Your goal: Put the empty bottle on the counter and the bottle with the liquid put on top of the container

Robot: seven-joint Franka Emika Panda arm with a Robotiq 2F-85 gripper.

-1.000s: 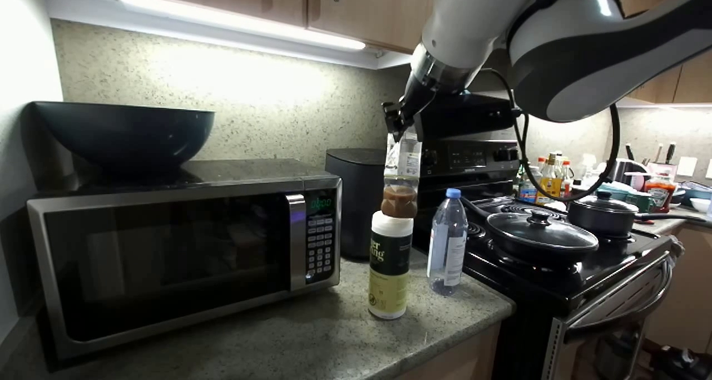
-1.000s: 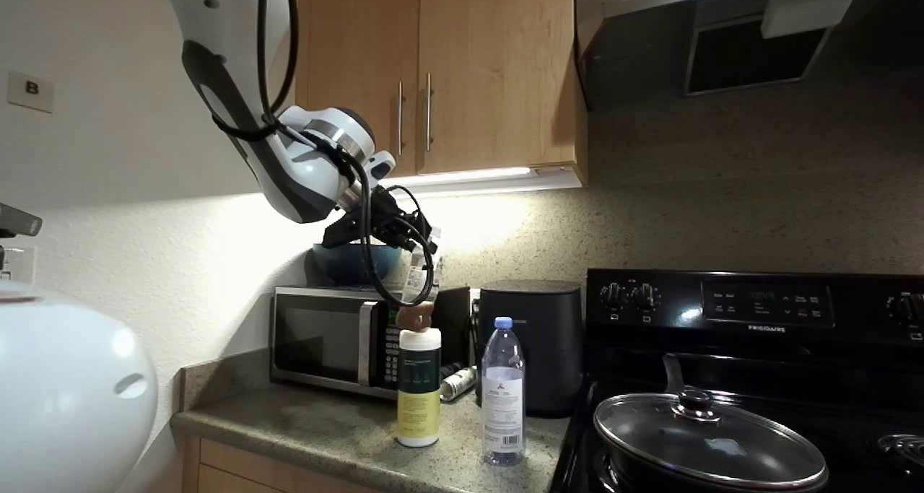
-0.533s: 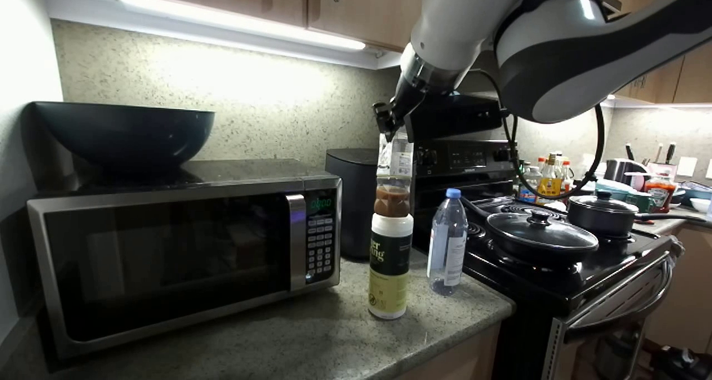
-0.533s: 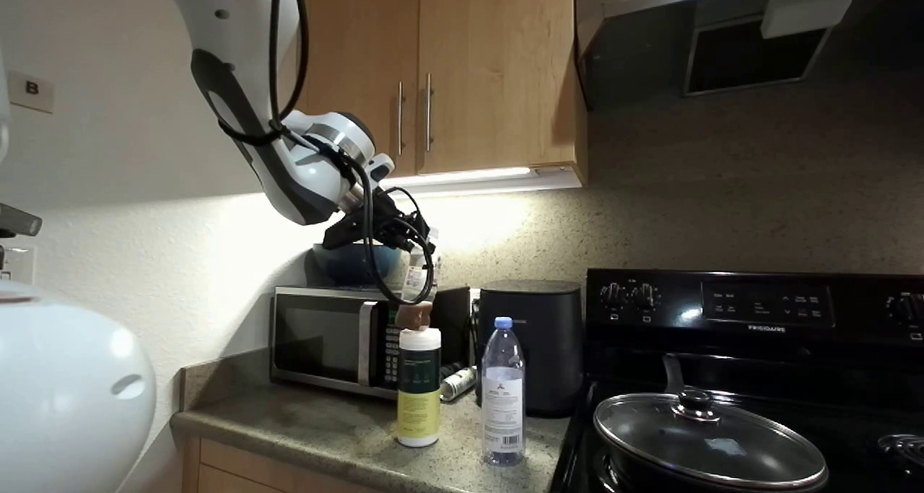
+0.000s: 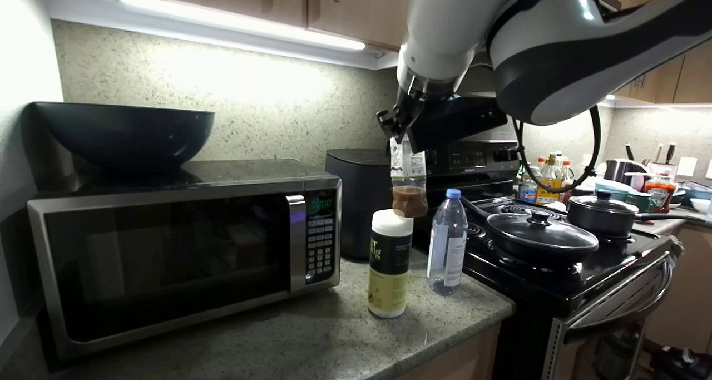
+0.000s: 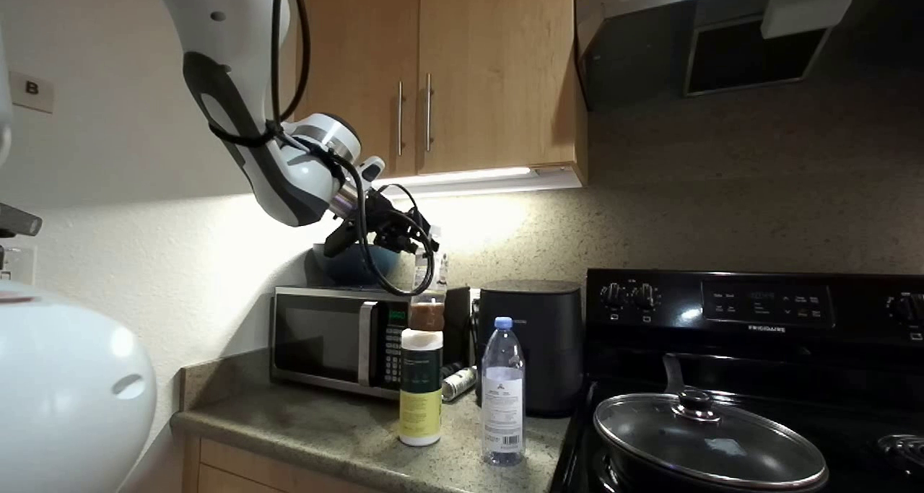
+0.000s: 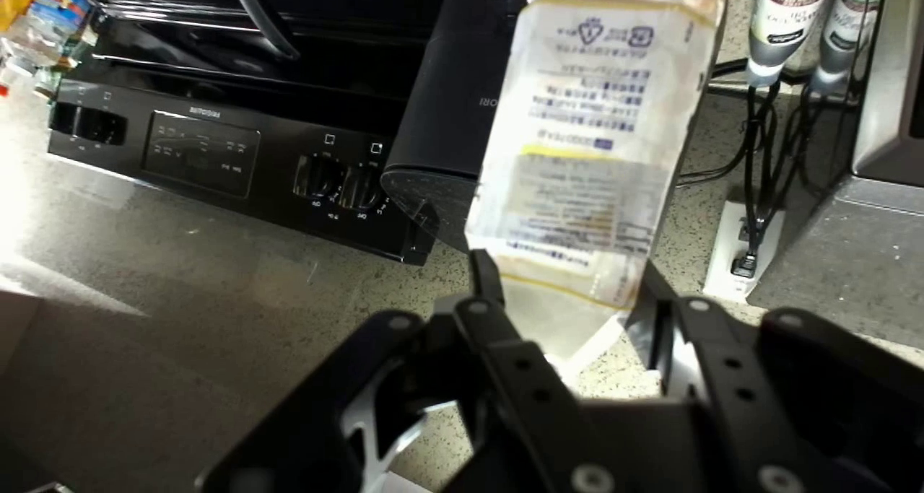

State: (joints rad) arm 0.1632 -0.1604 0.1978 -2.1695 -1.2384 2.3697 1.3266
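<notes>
The bottle with the liquid (image 5: 409, 199), brown in its lower part, also shows in an exterior view (image 6: 427, 315) and in the wrist view (image 7: 592, 139). My gripper (image 5: 397, 134) is shut on its upper part, with one finger on each side in the wrist view (image 7: 568, 280). The bottle hangs nearly upright. Its base is level with the white lid of the container (image 5: 389, 263) and off toward one edge; I cannot tell whether it touches. The empty bottle (image 5: 448, 246), blue-capped, stands on the counter (image 5: 311, 324) beside the container (image 6: 420, 388).
A microwave (image 5: 183, 257) with a dark bowl (image 5: 125, 135) on top stands beside the container. A black appliance (image 6: 530, 348) stands behind the bottles. The stove (image 5: 567, 280) with a lidded pan (image 5: 539, 235) adjoins the counter edge.
The arm first moved slightly left, then right in an exterior view, and the held bottle has straightened and shifted right relative to the lid. The container has moved very slightly.
</notes>
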